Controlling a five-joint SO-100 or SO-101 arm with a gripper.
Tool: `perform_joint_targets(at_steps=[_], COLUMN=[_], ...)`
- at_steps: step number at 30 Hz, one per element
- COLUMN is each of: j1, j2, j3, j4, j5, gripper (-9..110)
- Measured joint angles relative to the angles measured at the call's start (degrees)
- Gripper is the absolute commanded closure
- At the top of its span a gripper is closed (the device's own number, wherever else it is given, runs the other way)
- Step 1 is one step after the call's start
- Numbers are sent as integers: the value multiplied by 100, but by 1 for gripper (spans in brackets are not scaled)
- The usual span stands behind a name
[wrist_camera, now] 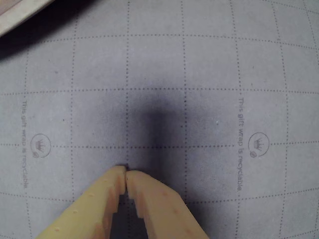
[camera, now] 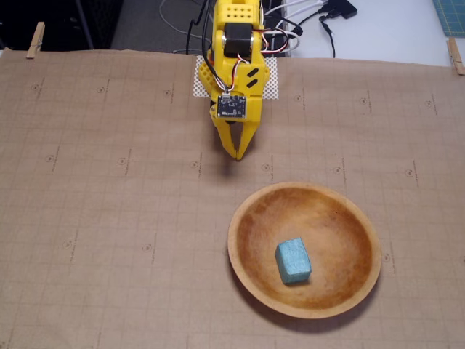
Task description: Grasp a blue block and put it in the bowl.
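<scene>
Nearest in the fixed view, the wooden bowl [camera: 251,273] on gridded brown wrapping paper [camera: 109,218], with the blue block [camera: 293,261] lying inside it, a little left of its middle. Farther back, well apart from the bowl, the yellow gripper [camera: 239,155] pointing down, fingertips touching, nothing held. In the wrist view, the same closed gripper [wrist_camera: 126,172] above bare paper [wrist_camera: 209,64]. Farthest, two wooden clothespins [camera: 35,39] at the paper's back edge.
</scene>
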Motion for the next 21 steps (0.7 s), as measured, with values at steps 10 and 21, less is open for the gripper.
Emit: perform_joint_targets(at_steps=[10,21], j1=[9,9], j2=[958,1670], j3=[0,0], j4=[1222,1819], j5=[0,0], gripper=[104,104])
